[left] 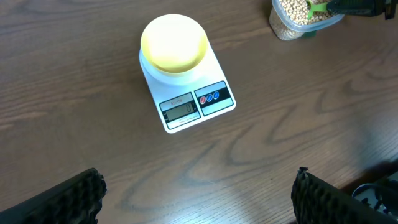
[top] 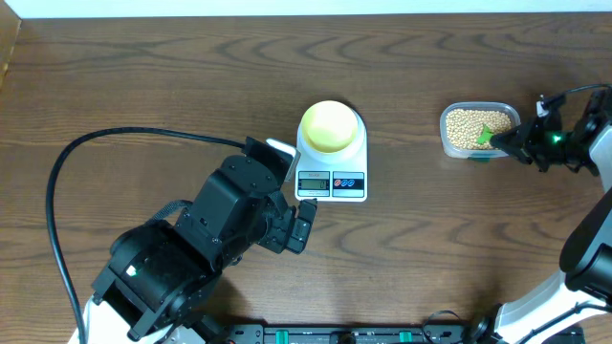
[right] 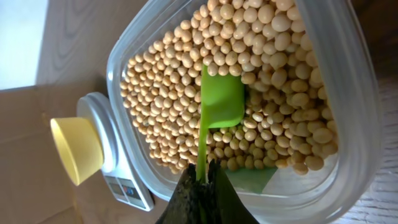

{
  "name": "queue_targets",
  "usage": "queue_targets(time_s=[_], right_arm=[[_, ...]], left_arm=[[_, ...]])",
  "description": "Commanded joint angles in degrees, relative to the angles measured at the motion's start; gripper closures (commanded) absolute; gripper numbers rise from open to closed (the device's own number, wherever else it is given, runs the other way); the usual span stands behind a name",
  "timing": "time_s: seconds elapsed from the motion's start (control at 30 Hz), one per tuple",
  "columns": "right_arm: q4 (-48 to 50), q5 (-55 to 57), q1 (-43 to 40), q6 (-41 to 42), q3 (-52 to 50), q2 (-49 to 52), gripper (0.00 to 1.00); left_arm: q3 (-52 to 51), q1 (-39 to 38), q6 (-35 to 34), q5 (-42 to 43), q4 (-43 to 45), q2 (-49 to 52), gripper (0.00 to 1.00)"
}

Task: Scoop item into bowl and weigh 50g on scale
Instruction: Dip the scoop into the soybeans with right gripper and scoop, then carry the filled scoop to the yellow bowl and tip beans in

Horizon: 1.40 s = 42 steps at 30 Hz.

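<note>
Two sets of jaws: we see the right jaws clamped on a green scoop (right: 221, 102) dipped in the beans (right: 168, 93) filling the clear tub (right: 348, 93). The left jaws gape wide over the desk (left: 280, 143), and the yellow bowl (top: 330, 125) sits on the scale (top: 331, 183).

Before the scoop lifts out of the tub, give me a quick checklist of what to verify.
1. Bowl sitting on the scale: ok.
2. Bowl empty: ok.
3. Right jaws shut on the scoop handle: ok.
4. Scoop down among the beans in the tub: ok.
5. Beans loaded on the scoop: not ok, its green face is bare.
6. Scale display at zero: ok.
</note>
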Motion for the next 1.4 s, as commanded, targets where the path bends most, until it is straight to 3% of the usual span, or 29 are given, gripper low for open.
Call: queue_targets(time_s=[0.0,0.83,1.17,1.37], right_arm=[[-0.39,-6.58,-0.96,-3.17,-0.52,0.44,0.99],[-2.27,-24.39,-5.92,-4.0,-1.07,0.44,0.99],[-2.38,-34.25,-5.16,-4.37,-1.07,0.44,0.99],[-2.36,-39.3,-0.5,-4.37,-1.07,0.44,0.99]], left_arm=[[0.94,-0.02,0.74,-0.13,-0.15,-0.37,0.02],[0.94,-0.02,0.74,-0.13,-0.15,-0.37,0.02],[0.94,-0.02,0.74,-0.11,-0.15,-0.37,0.02],[0.94,-0.02,0.74,-0.11,-0.15,-0.37,0.02]])
